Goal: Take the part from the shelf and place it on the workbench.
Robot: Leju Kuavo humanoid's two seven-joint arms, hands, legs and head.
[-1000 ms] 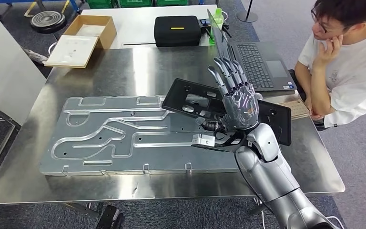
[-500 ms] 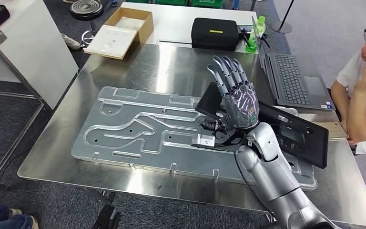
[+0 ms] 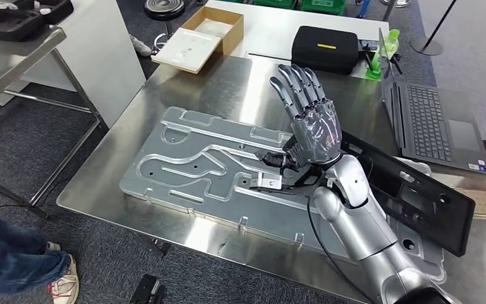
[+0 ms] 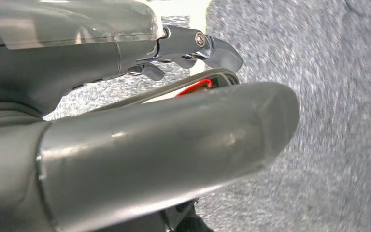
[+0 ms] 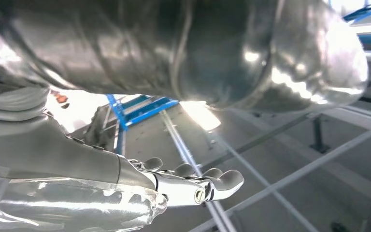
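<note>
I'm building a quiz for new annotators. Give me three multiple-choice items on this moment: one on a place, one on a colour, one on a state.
1. Where does the black part lie?
A. on the workbench, right of the raised arm
B. inside the cardboard box
C. on the laptop keyboard

2. What colour is the stripe on the black case?
A. red
B. yellow
C. blue

3. How is the right robot hand?
A. gripping the part
B. closed in a fist
C. raised with fingers spread, holding nothing

Key: 1 A, it rests on the workbench past the forearm; 2 B, a yellow bar shows on top; 3 C, fingers fan upward, empty.
</note>
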